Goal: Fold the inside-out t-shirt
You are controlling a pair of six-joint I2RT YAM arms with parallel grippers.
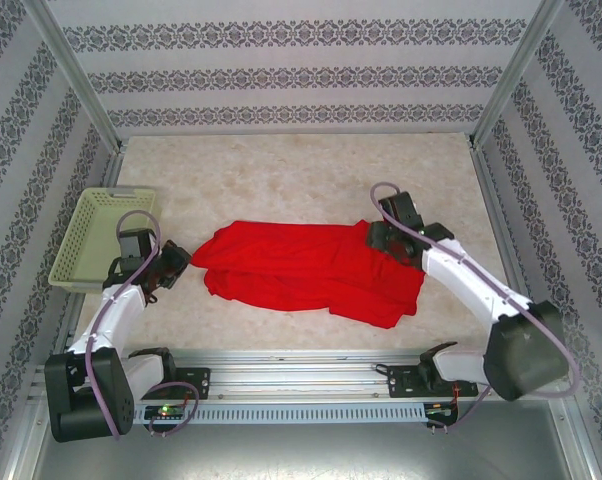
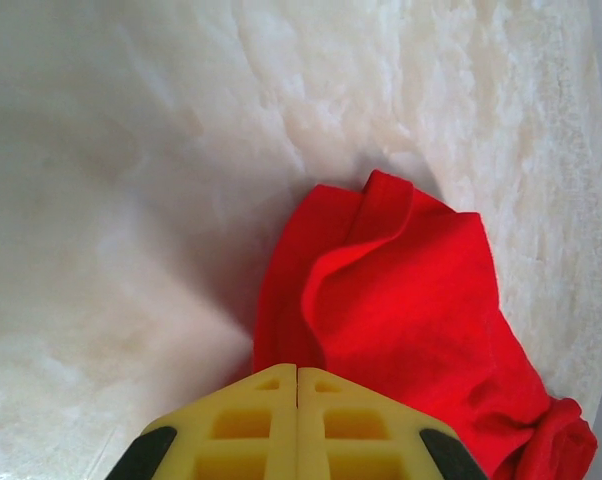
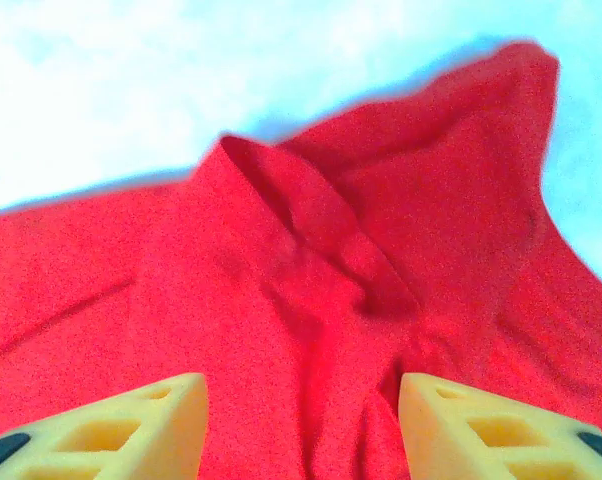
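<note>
The inside-out t-shirt (image 1: 301, 270) is a plain red cloth lying crumpled and stretched sideways across the middle of the table. My left gripper (image 1: 176, 262) sits at its left end. In the left wrist view the yellow jaws of the left gripper (image 2: 298, 370) are pressed together, and a raised fold of the t-shirt (image 2: 411, 300) runs straight into their tips. My right gripper (image 1: 376, 238) hovers over the shirt's right end. In the right wrist view the right gripper (image 3: 301, 385) stands open above wrinkled t-shirt (image 3: 281, 280), with nothing pinched between its fingers.
A pale green basket (image 1: 101, 240) stands at the left, just behind the left arm. Patterned walls close the table on three sides. A metal rail (image 1: 301, 365) runs along the near edge between the arm bases. Bare marbled tabletop lies behind the shirt.
</note>
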